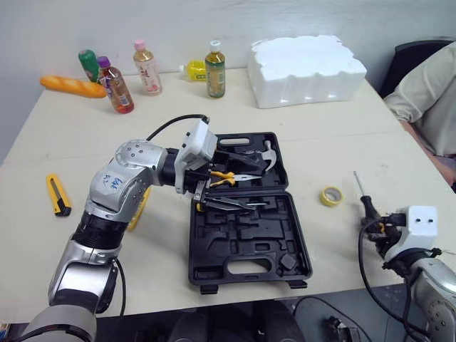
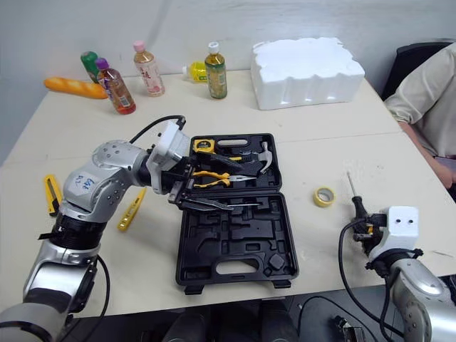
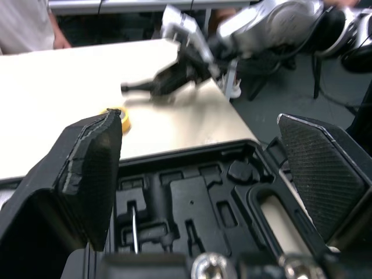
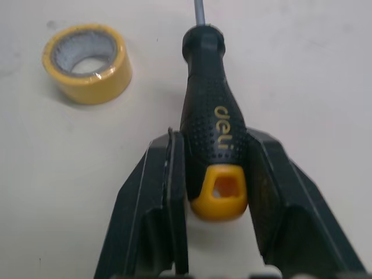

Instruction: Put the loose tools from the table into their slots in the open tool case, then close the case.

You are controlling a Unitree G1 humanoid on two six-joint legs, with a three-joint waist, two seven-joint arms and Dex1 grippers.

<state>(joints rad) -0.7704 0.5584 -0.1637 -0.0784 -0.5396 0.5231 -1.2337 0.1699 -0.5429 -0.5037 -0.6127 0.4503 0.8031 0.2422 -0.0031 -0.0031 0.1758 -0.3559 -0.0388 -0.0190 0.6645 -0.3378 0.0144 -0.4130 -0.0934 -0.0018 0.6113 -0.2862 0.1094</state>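
Tool case point(image 1: 249, 246), centre frame: black moulded plastic, matt. Screwdriver point(image 4: 212, 133): black stippled grip, glossy yellow plastic end cap, bare metal shaft. Tape roll point(image 4: 87, 55): glossy yellow. Table point(image 1: 320, 128): smooth, matt, cream. Foam block point(image 1: 306, 68), upper right: white, grainy. Hammer point(image 1: 269, 152) head: polished metal. Bottles point(image 1: 147, 71), upper left: clear glossy plastic. Left gripper point(image 3: 197, 116) pads point(image 3: 317, 168): black, cross-hatched.

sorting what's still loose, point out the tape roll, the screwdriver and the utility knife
tape roll point(image 4: 87, 88): right wrist view, outer yellow wall
screwdriver point(image 4: 212, 119): right wrist view, black handle grip
utility knife point(image 1: 58, 194): left eye view, middle of yellow body
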